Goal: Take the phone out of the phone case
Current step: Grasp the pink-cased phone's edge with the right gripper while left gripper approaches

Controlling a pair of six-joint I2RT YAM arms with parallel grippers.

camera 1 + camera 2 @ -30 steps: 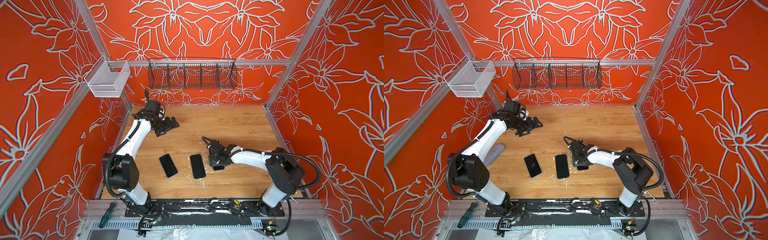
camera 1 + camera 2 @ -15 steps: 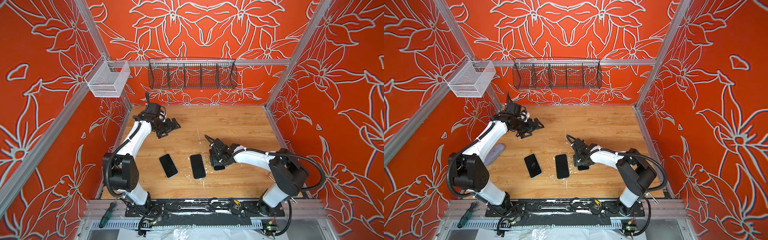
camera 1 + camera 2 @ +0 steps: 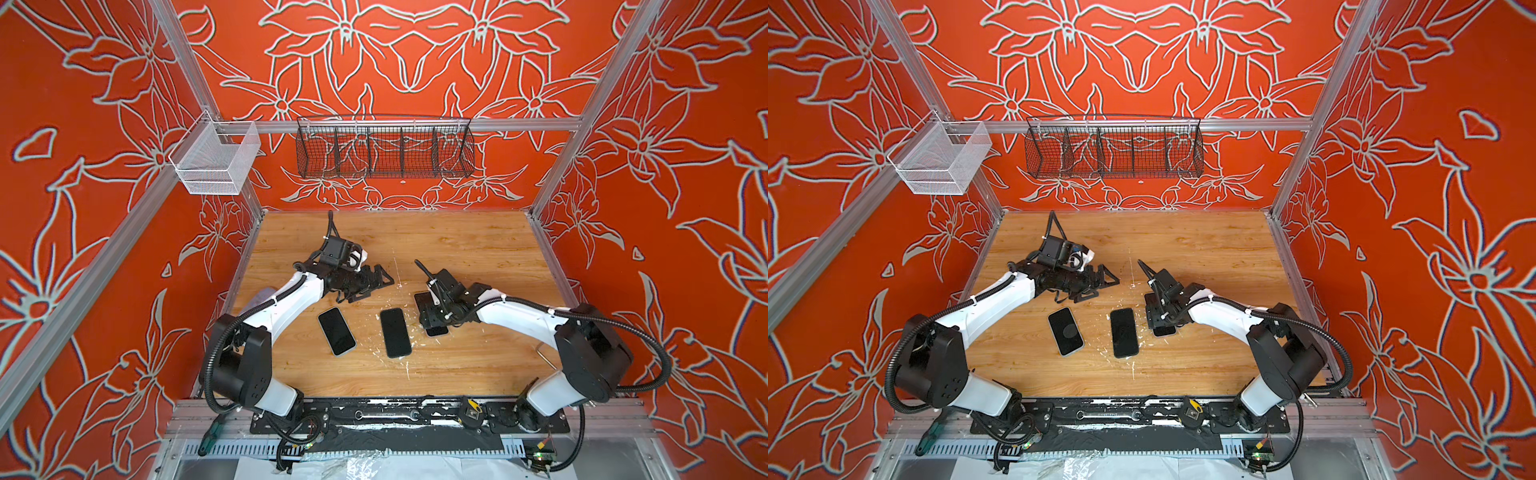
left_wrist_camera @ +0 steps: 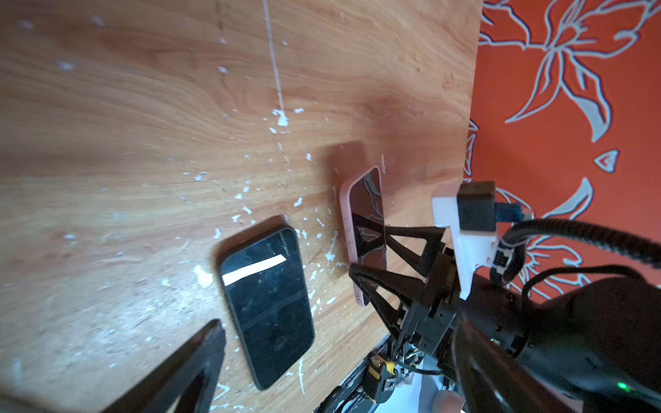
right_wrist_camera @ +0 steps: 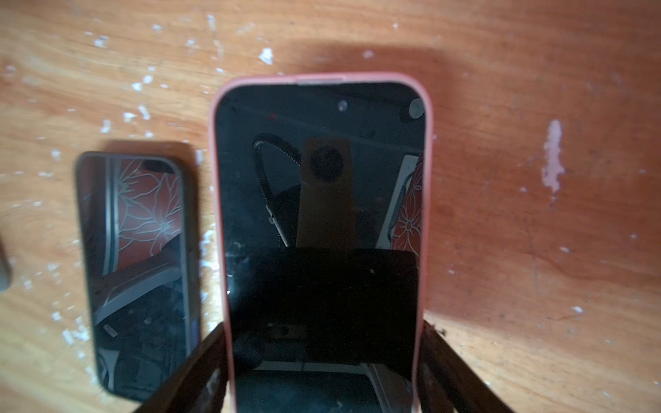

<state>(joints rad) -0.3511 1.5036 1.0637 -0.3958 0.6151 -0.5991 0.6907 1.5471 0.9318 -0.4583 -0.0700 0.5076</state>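
You have a wooden table [image 3: 457, 245] flecked white, boxed by orange floral walls [image 3: 415, 50]; a wire basket [image 3: 384, 149] hangs on the back rail. The wrench [image 3: 384, 414] stamp is too small to read. Your right claw [image 5: 323, 361] clamps the pink case [image 5: 217, 186] by its sides, phone [image 5: 322, 200] inside, right of the table's centre. Your left claw [image 3: 376, 286] gapes wide, empty.

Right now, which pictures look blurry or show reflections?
Right wrist view: soft focus, the pink-cased phone shows dim reflections, the dark phone mirrors the flowered wall. Left wrist view: a white glare stripe crosses the dark phone. Both top views: sharp, evenly lit.
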